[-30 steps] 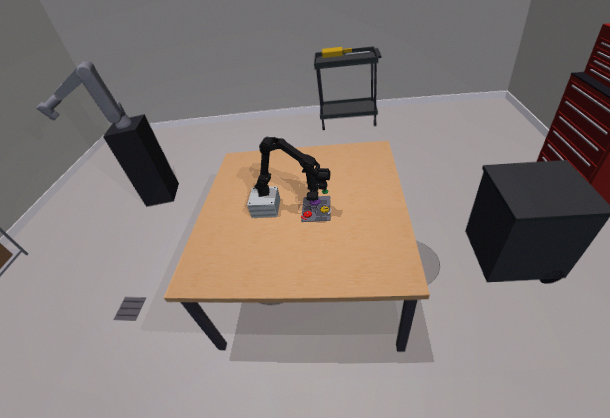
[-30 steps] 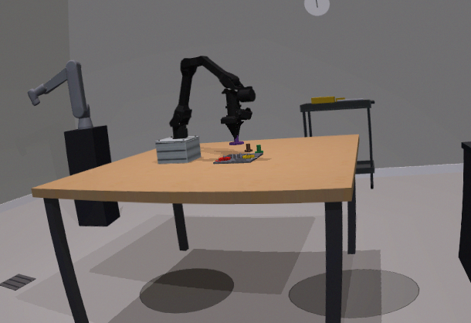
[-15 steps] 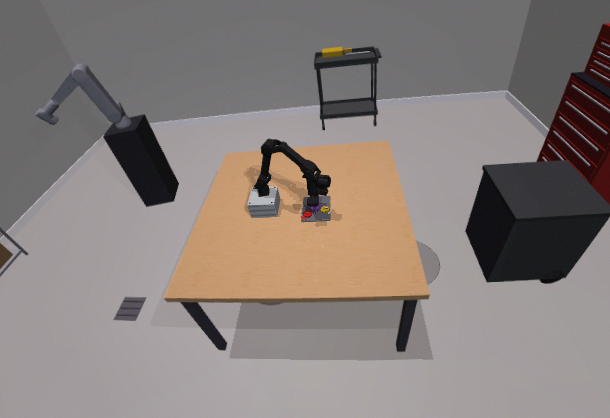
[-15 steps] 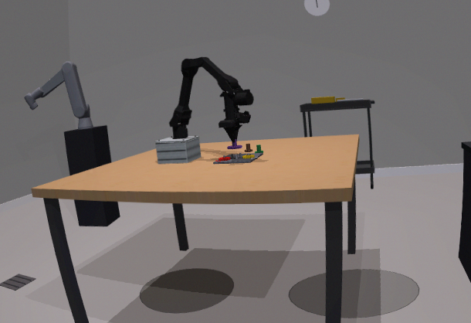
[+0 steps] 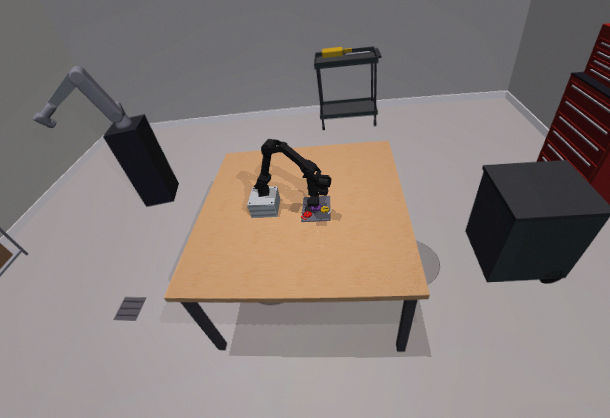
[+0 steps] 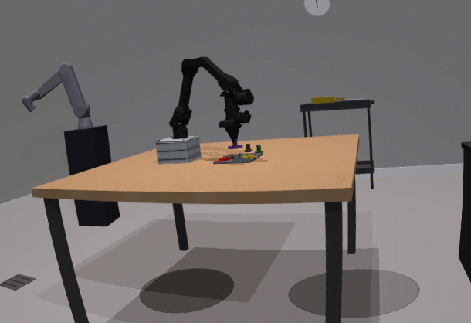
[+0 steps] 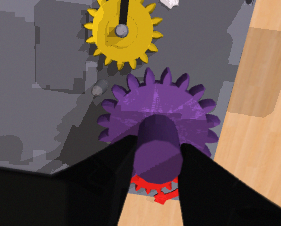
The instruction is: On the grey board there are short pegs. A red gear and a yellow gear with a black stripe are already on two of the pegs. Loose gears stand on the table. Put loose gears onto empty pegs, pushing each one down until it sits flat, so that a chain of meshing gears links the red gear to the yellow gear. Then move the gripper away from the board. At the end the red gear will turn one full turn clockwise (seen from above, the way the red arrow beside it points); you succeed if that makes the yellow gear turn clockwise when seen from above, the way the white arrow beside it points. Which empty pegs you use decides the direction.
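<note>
My gripper is shut on the handle of the purple gear and holds it above the grey board. The yellow gear with its black stripe sits on its peg. One empty peg shows beside the purple gear in the wrist view. The red gear is on the board, mostly hidden behind the purple gear in the wrist view. A green gear and a brown gear stand on the table behind the board.
The arm's base stands on a grey box to the left of the board on the wooden table. The red arrow and part of the white arrow show in the wrist view.
</note>
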You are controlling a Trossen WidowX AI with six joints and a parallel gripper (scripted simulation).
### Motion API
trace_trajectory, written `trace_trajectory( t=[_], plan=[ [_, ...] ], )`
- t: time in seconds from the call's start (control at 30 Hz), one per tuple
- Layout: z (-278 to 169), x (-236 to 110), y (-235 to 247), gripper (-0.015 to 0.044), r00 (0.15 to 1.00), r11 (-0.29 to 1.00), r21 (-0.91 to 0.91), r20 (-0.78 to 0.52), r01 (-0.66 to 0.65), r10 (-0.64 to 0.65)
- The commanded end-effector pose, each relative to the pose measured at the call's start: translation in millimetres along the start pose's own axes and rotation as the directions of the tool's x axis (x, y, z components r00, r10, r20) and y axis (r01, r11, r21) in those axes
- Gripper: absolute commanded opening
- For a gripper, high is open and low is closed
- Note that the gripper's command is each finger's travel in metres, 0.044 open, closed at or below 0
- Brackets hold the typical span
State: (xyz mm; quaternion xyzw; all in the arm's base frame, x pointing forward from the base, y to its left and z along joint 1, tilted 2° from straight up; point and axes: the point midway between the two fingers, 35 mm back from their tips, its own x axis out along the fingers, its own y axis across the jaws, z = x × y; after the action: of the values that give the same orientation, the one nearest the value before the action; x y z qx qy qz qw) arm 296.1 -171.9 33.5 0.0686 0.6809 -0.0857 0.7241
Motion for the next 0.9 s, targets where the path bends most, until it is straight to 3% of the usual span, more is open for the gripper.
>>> trace_trajectory(
  t=[0.0, 0.57, 0.87],
  plan=[
    [0.3, -0.1, 0.3, 0.0, 1.0, 1.0, -0.006, 0.001, -0.003, 0.003],
    [-0.1, 17.4, 0.4, 0.0, 1.0, 0.99, -0.138, 0.001, -0.003, 0.003],
    [0.5, 30.3, 0.3, 0.0, 1.0, 0.996, -0.087, 0.001, -0.003, 0.003]
  ],
)
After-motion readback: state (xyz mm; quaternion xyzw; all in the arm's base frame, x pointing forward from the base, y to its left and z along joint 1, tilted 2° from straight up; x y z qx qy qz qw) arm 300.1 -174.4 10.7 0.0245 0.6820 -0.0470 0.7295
